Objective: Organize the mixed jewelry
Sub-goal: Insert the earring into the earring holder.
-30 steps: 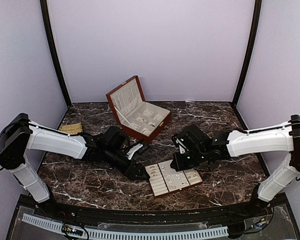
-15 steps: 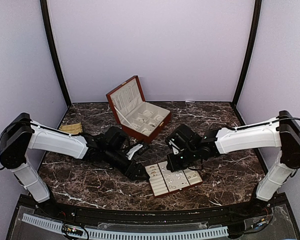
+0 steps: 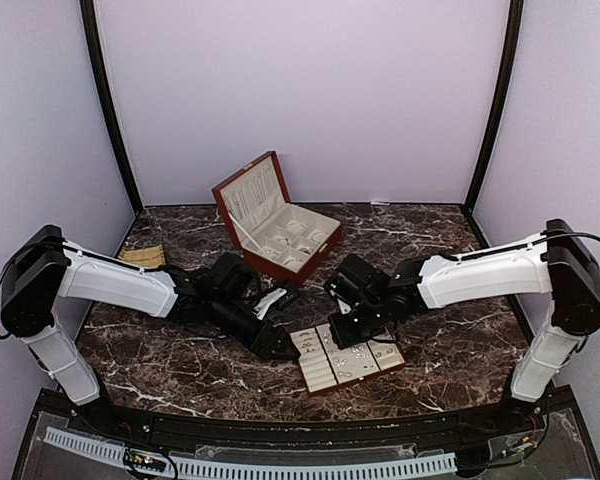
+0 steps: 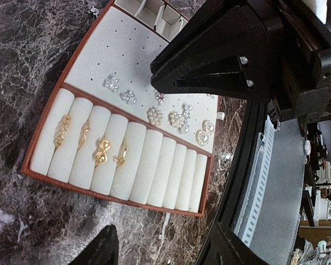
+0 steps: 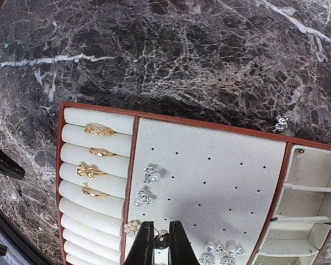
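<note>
The mixed jewelry sits mostly on the cream tray (image 3: pixel 318 372). Several gold rings (image 5: pixel 94 171) are pushed into its roll slots, and pearl and crystal earrings (image 5: pixel 149 175) lie on its perforated pad (image 5: pixel 220 176). My right gripper (image 5: pixel 161 240) hovers over the pad, shut on a small dark-bead earring (image 5: pixel 161 243). My left gripper (image 4: pixel 163 245) is open and empty, low over the marble just off the ring end of the tray (image 4: pixel 127 55). From above, the left gripper (image 3: pixel 280 347) and right gripper (image 3: pixel 345 328) flank the tray.
An open red-brown wooden box (image 3: pixel 250 195) stands behind the tray. One loose earring (image 5: pixel 279 124) lies on the marble beside the tray, and a loose pearl (image 5: pixel 14 196) near its ring end. A tan pouch (image 3: pixel 142 257) lies far left. The table's front rail (image 4: pixel 265 165) is close.
My right arm has swung left, bringing its shut gripper further over the tray. The left arm has stayed still.
</note>
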Robot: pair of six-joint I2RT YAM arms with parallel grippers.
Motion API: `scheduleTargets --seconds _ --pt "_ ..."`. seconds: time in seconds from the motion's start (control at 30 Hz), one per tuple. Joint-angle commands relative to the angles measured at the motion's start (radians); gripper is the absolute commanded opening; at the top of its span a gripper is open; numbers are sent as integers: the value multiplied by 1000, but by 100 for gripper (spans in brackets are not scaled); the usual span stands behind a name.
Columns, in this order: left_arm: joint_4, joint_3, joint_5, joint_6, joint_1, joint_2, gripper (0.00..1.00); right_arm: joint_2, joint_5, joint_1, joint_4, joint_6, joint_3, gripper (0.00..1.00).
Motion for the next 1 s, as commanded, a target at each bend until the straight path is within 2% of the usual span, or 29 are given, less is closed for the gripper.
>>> scheduleTargets --seconds 0.0,0.97 --pt "3 20 15 3 -2 5 60 18 49 15 -29 -14 36 6" --pt "8 21 23 3 -3 4 60 61 84 38 -63 -34 69 7"
